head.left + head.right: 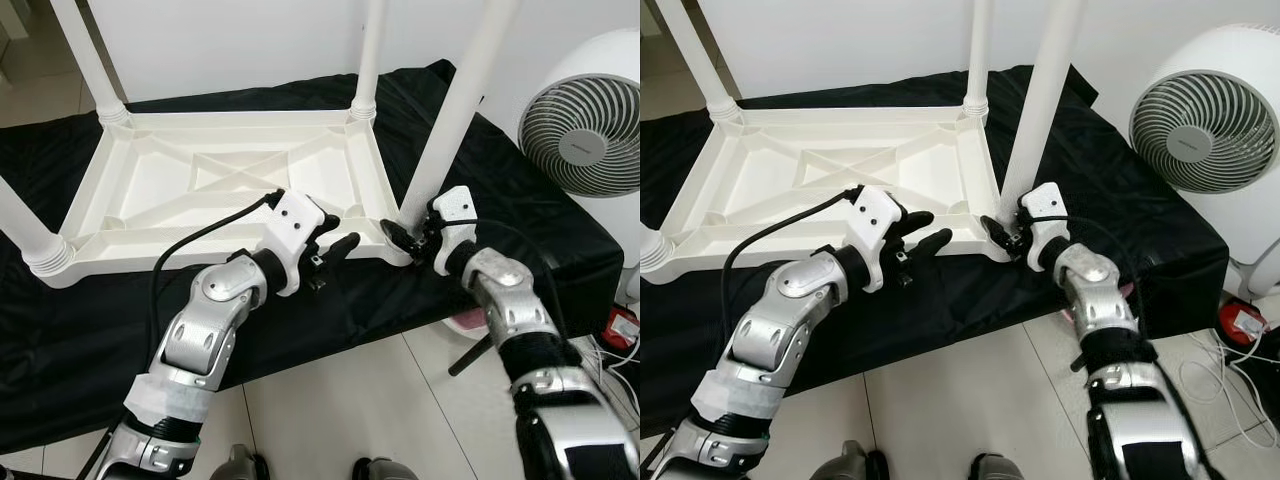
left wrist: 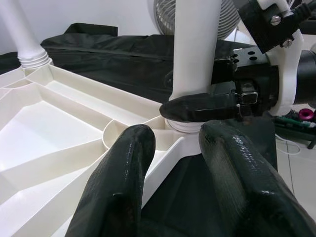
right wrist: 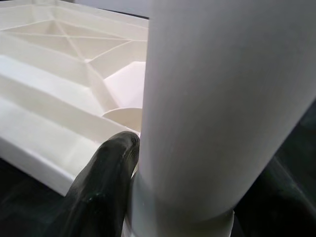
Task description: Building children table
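Observation:
A white plastic children's table point(image 1: 220, 190) lies upside down on a black cloth, its legs pointing up. My right gripper point(image 1: 408, 232) is shut on the near right leg point(image 1: 455, 110) just above its socket. One black finger point(image 3: 101, 190) presses against that leg point(image 3: 217, 98), and the other is hidden behind it. My left gripper point(image 1: 338, 235) is open at the table's near rim, a hand's width left of that corner. In the left wrist view the rim point(image 2: 168, 158) runs between its two fingers point(image 2: 123, 177).
Three more legs stand at the far left point(image 1: 90, 60), far right point(image 1: 368, 60) and near left point(image 1: 25, 235) corners. A white fan point(image 1: 590, 120) stands at the right. The black cloth point(image 1: 100, 330) hangs above the tiled floor point(image 1: 350, 410). Cables and a red item point(image 1: 620, 325) lie at the right.

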Controlling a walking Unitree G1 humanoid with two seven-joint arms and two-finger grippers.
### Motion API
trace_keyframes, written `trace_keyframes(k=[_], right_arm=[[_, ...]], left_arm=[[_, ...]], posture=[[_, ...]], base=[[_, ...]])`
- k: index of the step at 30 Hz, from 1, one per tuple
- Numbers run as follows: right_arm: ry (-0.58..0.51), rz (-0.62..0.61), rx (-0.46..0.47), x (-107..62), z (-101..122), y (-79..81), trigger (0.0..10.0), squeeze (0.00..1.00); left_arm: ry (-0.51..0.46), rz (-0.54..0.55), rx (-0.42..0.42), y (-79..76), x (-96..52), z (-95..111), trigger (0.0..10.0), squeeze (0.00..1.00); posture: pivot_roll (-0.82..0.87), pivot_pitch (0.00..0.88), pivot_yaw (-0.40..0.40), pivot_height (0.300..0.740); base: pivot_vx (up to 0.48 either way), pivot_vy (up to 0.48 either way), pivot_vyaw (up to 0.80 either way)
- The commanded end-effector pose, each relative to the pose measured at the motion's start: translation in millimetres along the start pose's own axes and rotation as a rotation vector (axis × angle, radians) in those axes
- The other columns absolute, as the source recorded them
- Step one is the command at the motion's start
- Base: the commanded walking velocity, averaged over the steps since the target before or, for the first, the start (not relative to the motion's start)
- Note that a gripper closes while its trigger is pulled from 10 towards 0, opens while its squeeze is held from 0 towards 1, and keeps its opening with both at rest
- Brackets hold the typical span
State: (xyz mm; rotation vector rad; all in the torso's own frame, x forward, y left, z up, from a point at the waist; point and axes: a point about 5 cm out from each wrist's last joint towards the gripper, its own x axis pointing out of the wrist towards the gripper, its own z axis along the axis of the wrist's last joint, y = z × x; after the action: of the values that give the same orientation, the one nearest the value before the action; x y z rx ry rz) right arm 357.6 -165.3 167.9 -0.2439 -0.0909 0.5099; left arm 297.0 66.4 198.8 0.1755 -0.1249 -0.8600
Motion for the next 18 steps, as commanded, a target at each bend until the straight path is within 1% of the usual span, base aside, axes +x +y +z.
trace_keyframes(k=[1, 2, 3, 4, 5, 6, 7, 8, 9, 10, 11, 12, 13, 14, 18], right_arm=[[0.002, -0.073, -0.002, 1.6, 4, 1.5, 10.0, 0.0], [0.002, -0.073, -0.002, 1.6, 4, 1.5, 10.0, 0.0], [0.009, -0.153, 0.044, 1.8, 4, 3.1, 10.0, 0.0], [0.015, -0.207, 0.077, 1.6, 3, 4.1, 10.0, 0.0], [0.023, -0.303, 0.095, 0.2, 3, 9.2, 10.0, 0.0], [0.023, -0.303, 0.095, 0.2, 3, 9.2, 10.0, 0.0], [0.036, -0.38, 0.11, -1.6, 3, 13.7, 10.0, 0.0], [0.036, -0.38, 0.11, -1.6, 3, 13.7, 10.0, 0.0], [0.033, -0.477, 0.098, -5.4, 4, 16.9, 10.0, 0.0], [0.033, -0.477, 0.098, -5.4, 4, 16.9, 10.0, 0.0], [0.023, -0.6, 0.134, -9.9, 7, 28.5, 10.0, 0.0], [0.016, -0.624, 0.155, -11.0, 9, 33.8, 10.0, 0.0], [0.016, -0.624, 0.155, -11.0, 9, 33.8, 10.0, 0.0], [-0.003, -0.592, 0.162, -10.2, 13, 39.9, 10.0, 0.0], [-0.002, -0.586, 0.15, -11.8, 14, 38.3, 10.0, 0.0]], left_arm=[[-0.004, 0.037, -0.005, 0.0, -1.2, 0, 10.0, 0.0], [-0.004, 0.037, -0.005, 0.0, -1.2, 0, 10.0, 0.0], [-0.003, 0.036, -0.005, -0.2, -1.4, -1, 10.0, 0.0], [-0.002, 0.036, -0.005, -0.3, -1.4, -1, 10.0, 0.0], [-0.002, 0.037, -0.005, -0.1, -1.7, -1, 10.0, 0.0], [-0.002, 0.037, -0.005, -0.1, -1.7, -1, 10.0, 0.0], [-0.002, 0.037, -0.005, 0.1, -1.9, -1, 10.0, 0.0], [-0.002, 0.037, -0.005, 0.1, -1.9, -1, 10.0, 0.0], [-0.002, 0.038, -0.005, 0.0, -1.8, -1, 10.0, 0.0], [-0.002, 0.038, -0.005, 0.0, -1.8, -1, 10.0, 0.0], [-0.003, 0.038, -0.008, -0.2, -1.6, -2, 10.0, 0.0], [-0.003, 0.038, -0.008, -0.3, -1.6, -2, 10.0, 0.0], [-0.003, 0.038, -0.008, -0.3, -1.6, -2, 10.0, 0.0], [-0.004, 0.036, -0.01, -1.0, -1.1, -2, 10.0, 0.0], [-0.005, 0.033, -0.01, -1.8, -0.8, -2, 10.0, 0.0]], posture=[[-0.09, 0.106, 0.023, 0.74], [-0.09, 0.106, 0.023, 0.74], [-0.09, 0.107, 0.019, 0.74], [-0.09, 0.107, 0.019, 0.74], [-0.09, 0.107, 0.019, 0.74], [-0.09, 0.107, 0.019, 0.74], [-0.09, 0.107, 0.019, 0.74], [-0.09, 0.107, 0.019, 0.74], [-0.09, 0.103, 0.013, 0.74], [-0.09, 0.103, 0.013, 0.74], [-0.09, 0.103, 0.013, 0.74], [-0.09, 0.103, 0.013, 0.74], [-0.09, 0.103, 0.013, 0.74], [-0.09, 0.101, 0.011, 0.74], [-0.09, 0.102, 0.007, 0.74]], base=[[0.0, 0.0, 0.0], [0.0, 0.0, 0.0], [0.0, 0.0, 0.0], [0.0, 0.0, 0.0], [0.0, 0.0, 0.0], [0.0, 0.0, 0.0], [0.0, 0.0, 0.0], [0.0, 0.0, 0.0], [0.0, 0.0, 0.0], [0.0, 0.0, 0.0], [0.0, 0.0, 0.0], [0.0, 0.0, 0.0], [0.0, 0.0, 0.0], [0.0, 0.0, 0.0], [0.0, 0.0, 0.0]])
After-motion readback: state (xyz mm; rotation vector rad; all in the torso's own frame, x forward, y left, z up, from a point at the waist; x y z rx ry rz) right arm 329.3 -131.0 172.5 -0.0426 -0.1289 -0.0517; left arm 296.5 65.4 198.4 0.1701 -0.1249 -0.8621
